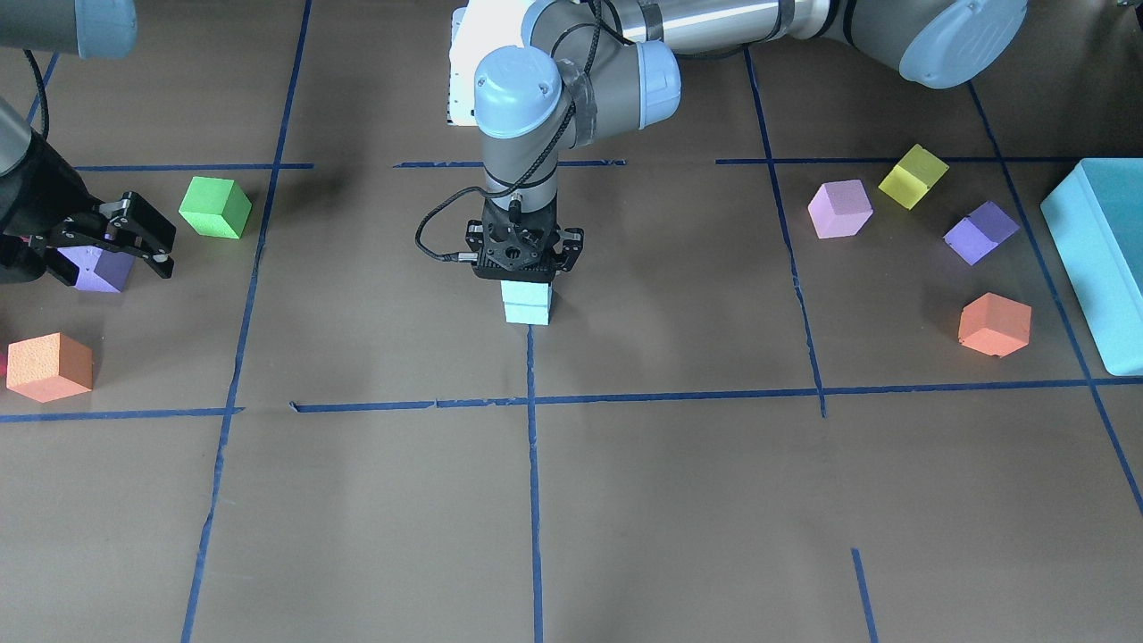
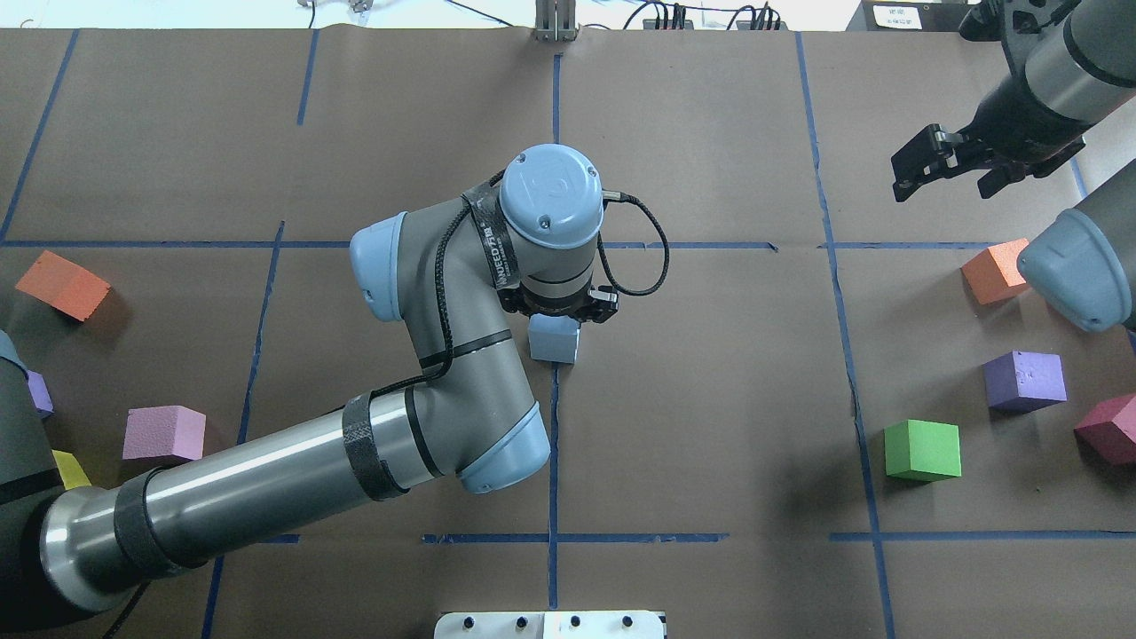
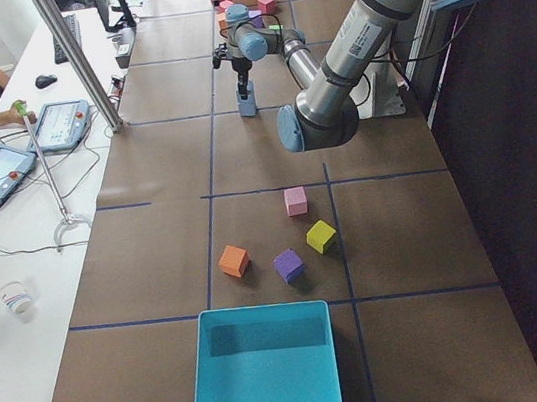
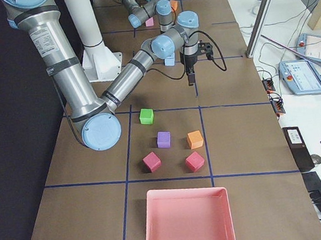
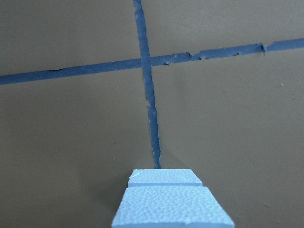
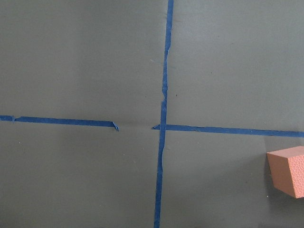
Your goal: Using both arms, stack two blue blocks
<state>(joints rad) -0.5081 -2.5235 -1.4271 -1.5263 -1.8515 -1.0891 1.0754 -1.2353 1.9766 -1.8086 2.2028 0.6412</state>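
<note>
The two pale blue blocks stand stacked at the table's centre on a blue tape line, the upper block (image 1: 527,292) on the lower block (image 1: 527,314). My left gripper (image 1: 525,279) points straight down onto the stack, its jaws shut around the upper block, whose top it hides. The left wrist view shows the upper block (image 5: 173,209) close below, with a strip of the lower block (image 5: 164,176) beyond it. My right gripper (image 1: 166,254) hangs open and empty above the table on my right side, far from the stack (image 2: 555,340).
On my right side lie a green cube (image 1: 214,207), a purple cube (image 1: 98,271) and an orange cube (image 1: 49,366). On my left side lie pink (image 1: 839,208), yellow (image 1: 913,176), purple (image 1: 980,232) and orange (image 1: 994,323) cubes and the teal box (image 1: 1098,259). A pink tray (image 4: 186,223) stands at the right end.
</note>
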